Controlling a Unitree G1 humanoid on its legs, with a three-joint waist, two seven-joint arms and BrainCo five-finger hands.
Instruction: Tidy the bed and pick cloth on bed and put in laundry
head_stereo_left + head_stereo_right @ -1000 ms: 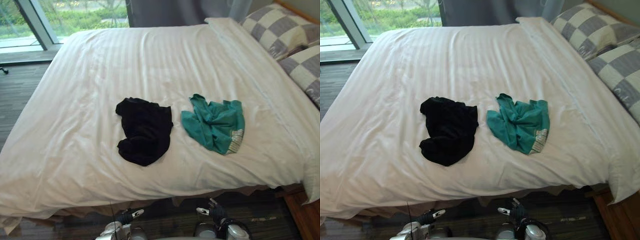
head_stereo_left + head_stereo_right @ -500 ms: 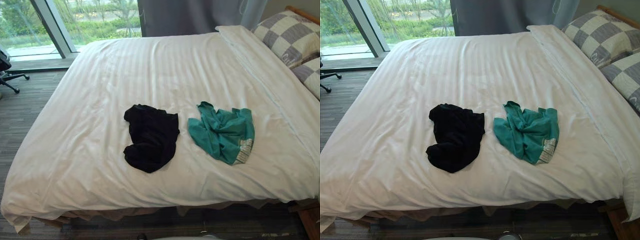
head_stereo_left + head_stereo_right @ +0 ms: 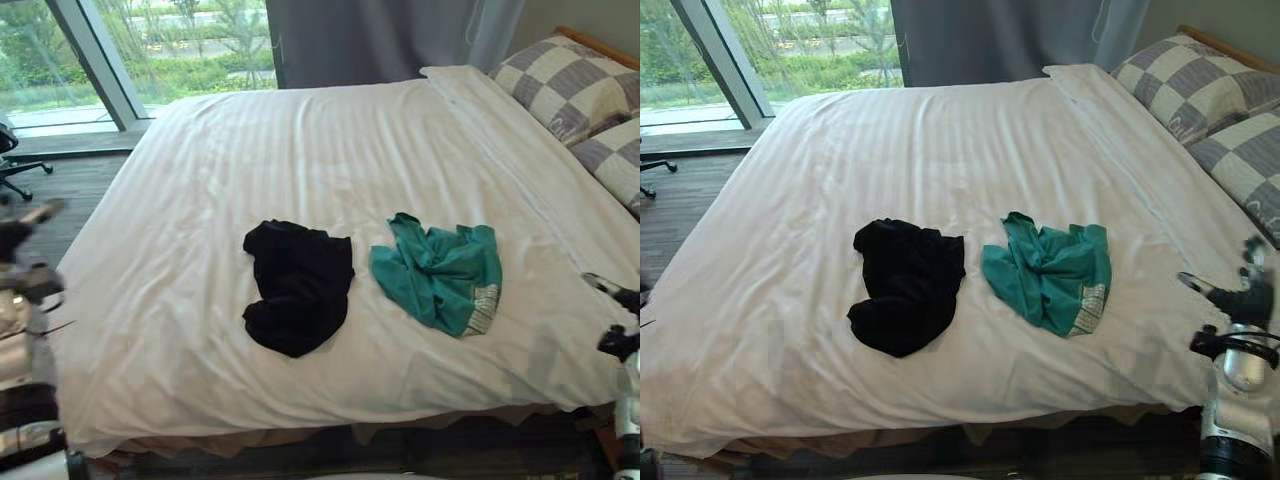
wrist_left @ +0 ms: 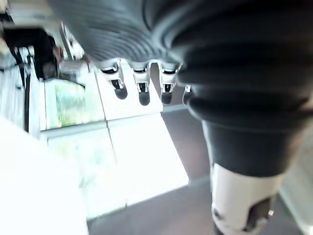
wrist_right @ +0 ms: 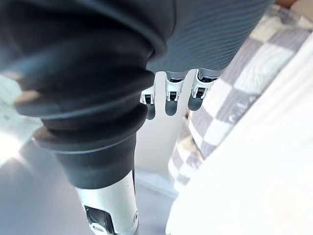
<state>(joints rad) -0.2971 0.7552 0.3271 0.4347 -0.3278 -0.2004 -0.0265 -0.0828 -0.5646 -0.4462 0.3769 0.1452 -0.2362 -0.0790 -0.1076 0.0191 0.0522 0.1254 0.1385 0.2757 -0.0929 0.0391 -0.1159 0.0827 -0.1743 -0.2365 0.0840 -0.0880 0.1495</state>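
A crumpled black cloth (image 3: pixel 298 285) lies near the middle of the white bed (image 3: pixel 300 150), and a crumpled teal cloth (image 3: pixel 440 272) lies just to its right, a small gap between them. My left hand (image 3: pixel 25 270) is raised beside the bed's left edge, far from both cloths; in the left wrist view its fingers (image 4: pixel 142 90) hang straight and hold nothing. My right hand (image 3: pixel 1235 310) is up over the bed's near right corner, to the right of the teal cloth, fingers (image 5: pixel 168 100) spread and empty.
Two checkered pillows (image 3: pixel 560 85) lie at the bed's head on the right. A grey curtain (image 3: pixel 370 40) and a tall window (image 3: pixel 150 45) stand behind the bed. An office chair (image 3: pixel 10 160) sits on the dark floor at the far left.
Both hands, low at the bed's foot a second ago, have come up at the bed's left and right sides. The camera has shifted; the cloths lie as before.
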